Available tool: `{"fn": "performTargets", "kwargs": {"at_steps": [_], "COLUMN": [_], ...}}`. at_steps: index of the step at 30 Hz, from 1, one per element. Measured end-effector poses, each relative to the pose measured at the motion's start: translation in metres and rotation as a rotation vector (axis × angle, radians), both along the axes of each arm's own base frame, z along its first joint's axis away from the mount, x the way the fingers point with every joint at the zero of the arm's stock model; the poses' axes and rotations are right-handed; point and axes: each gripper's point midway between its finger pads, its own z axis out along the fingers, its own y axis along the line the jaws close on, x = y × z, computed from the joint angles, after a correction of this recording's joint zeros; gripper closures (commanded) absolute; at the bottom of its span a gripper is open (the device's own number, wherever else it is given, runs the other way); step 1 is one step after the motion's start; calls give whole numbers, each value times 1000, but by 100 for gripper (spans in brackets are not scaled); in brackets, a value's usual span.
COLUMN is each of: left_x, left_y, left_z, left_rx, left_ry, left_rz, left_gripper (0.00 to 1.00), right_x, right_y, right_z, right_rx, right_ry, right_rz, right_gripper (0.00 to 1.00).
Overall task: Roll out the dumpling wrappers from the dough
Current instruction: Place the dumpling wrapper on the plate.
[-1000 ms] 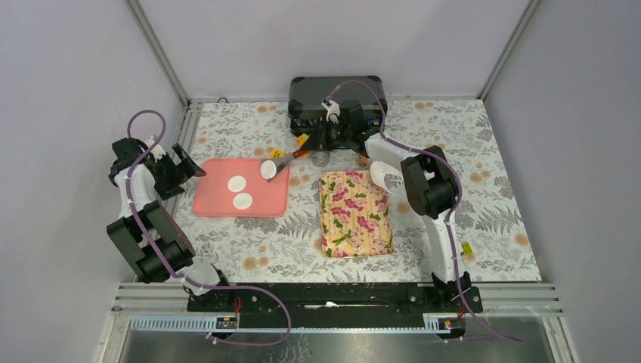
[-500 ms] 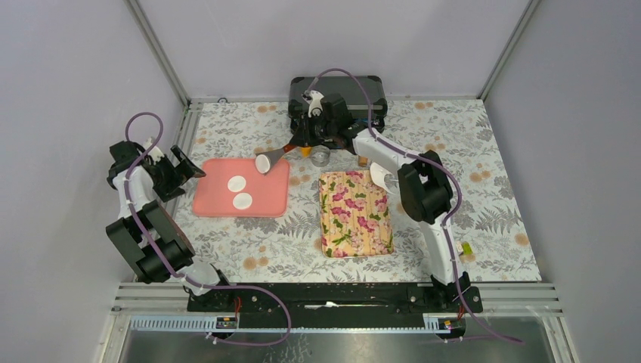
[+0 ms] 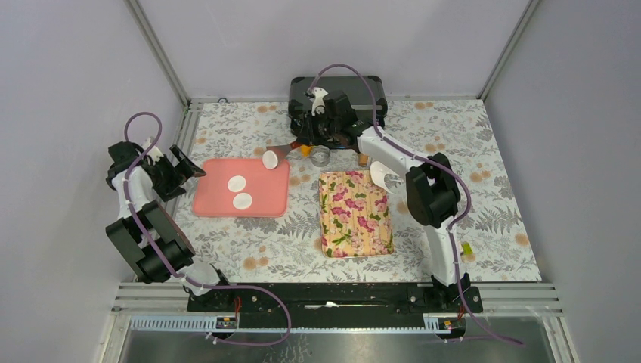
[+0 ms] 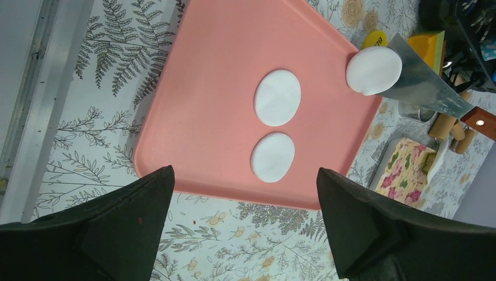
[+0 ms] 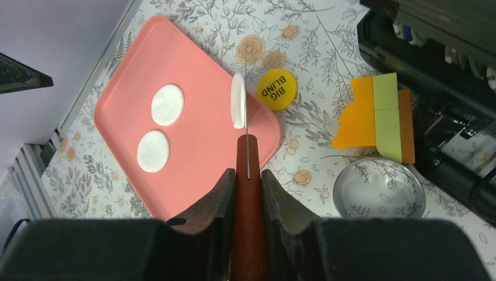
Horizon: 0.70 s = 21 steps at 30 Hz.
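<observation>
Overhead camera sits high behind both arm bases, looking steeply down on the whole leaf-patterned tabletop (image 3: 249,257). Left wrist camera looks down between the fingers (image 4: 117,228) of the left hand (image 4: 244,171), close over the flat pink rectangular tray (image 4: 222,70). Right wrist camera sights along the brown-handled steel knife (image 5: 248,222) in the right hand (image 5: 247,175), toward that tray's far right corner. All three share the tray and its two flat white round discs (image 4: 278,96).
</observation>
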Motion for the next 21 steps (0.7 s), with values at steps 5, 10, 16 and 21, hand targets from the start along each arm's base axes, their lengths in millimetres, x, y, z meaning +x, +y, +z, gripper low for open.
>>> {"fn": "performTargets", "kwargs": {"at_steps": [5,10,16,21], "left_x": [0,-1,-1,-1], "left_y": [1,1,1,1], "left_z": [1,1,3,4], "left_rx": [-6,-16,-25,-35], "left_ry": [-4,-10,-17,-23], "left_rz": [2,2,3,3], "left_gripper": [1,1,1,1], "right_x": [-9,-22,-38,-50], "right_y": [-2,-1,-2,-6], "right_z": [-8,-18,-24,-26], "right_rx": [22,46,64,60], "right_ry": [79,177,267,293], "right_rz": [-14,-15,-11,1], "right_gripper": [100,100,100,100]}}
